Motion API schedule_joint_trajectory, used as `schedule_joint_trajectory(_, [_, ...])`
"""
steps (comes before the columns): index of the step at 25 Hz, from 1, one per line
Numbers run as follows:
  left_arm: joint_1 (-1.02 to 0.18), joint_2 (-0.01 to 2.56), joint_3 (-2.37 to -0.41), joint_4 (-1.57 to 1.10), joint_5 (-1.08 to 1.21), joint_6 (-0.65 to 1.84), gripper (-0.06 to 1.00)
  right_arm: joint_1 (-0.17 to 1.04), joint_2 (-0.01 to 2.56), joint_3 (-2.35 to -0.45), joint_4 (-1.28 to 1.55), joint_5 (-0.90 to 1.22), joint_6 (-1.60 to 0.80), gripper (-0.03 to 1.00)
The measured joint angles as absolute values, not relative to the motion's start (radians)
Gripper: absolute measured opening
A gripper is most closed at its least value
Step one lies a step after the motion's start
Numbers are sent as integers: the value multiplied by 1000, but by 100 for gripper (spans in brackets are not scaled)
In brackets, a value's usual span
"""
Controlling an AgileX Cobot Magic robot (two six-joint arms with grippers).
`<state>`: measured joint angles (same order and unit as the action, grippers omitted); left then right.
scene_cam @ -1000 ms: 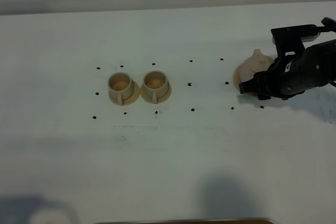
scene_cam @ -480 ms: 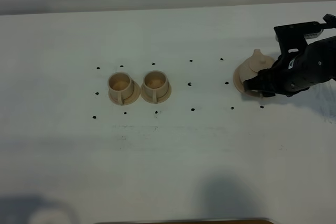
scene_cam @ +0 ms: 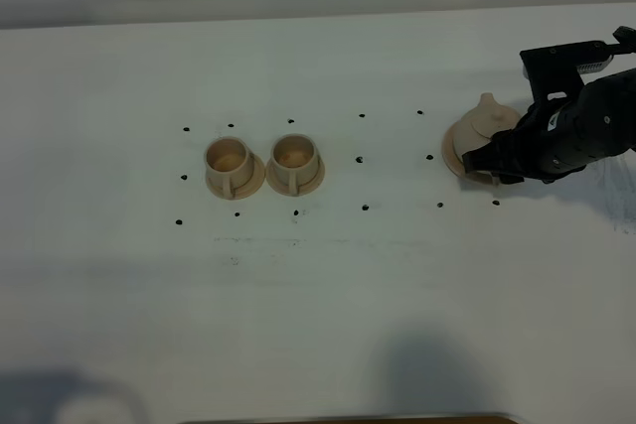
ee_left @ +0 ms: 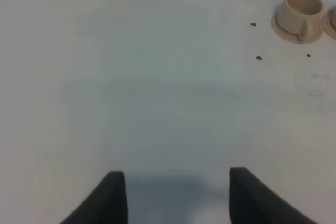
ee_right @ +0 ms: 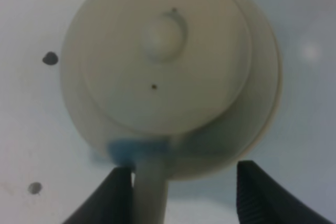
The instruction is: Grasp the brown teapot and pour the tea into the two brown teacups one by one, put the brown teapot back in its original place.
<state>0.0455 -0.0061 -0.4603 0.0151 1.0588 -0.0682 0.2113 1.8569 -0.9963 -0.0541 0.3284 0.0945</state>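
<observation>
Overhead view: the teapot [scene_cam: 477,132] is sitting at the right of the table [scene_cam: 328,315], lid on, not lifted. The right pincer [scene_cam: 484,162] is hanging low against the teapot's near side. The left cup [scene_cam: 228,164] and the right cup [scene_cam: 294,161] are standing upright, side by side, each on its small saucer, well apart from the teapot. I cannot tell whether either is holding tea.

Left wrist view: the left pincer [ee_left: 176,179] is hovering over bare table, spread, with nothing between its tips. One cup is showing far off.

Right wrist view: the camera is looking straight down on the lid and its knob [ee_right: 164,32]. The big saucer [ee_right: 274,93] is showing as a rim under the pot. The handle [ee_right: 151,182] is lying between the spread tips, just beside one and well off the other, so nothing is being pinched.

Judgement: the work is standing at its first step. The grasp is lined up but not closed. The lift, both pours and the return are all left.
</observation>
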Motion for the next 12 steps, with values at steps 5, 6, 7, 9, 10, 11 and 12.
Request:
schedule_joint_trajectory(5, [46,-6,-460,15,1059,-68,50,211,1857,-996,-54,330,94,42])
schedule_joint_trajectory(6, [46,-6,-460,15,1059,-68,50,211,1858,-996,-54,330,94,42])
schedule_joint_trajectory(7, [46,-6,-460,15,1059,-68,50,211,1861,-996,-54,330,94,42])
schedule_joint_trajectory(9, [46,-6,-460,15,1059,-68,50,211,1869,-997,-54,330,94,42])
schedule_joint_trajectory(10, [46,-6,-460,15,1059,-68,50,211,1875,-997,-54,330,94,42])
schedule_joint_trajectory(11, [46,-6,-460,15,1059,-68,50,211,1881,-997,-54,330,94,42])
schedule_joint_trajectory(12, [46,-6,-460,15,1059,-68,50,211,1887,-997,-54,330,94,42])
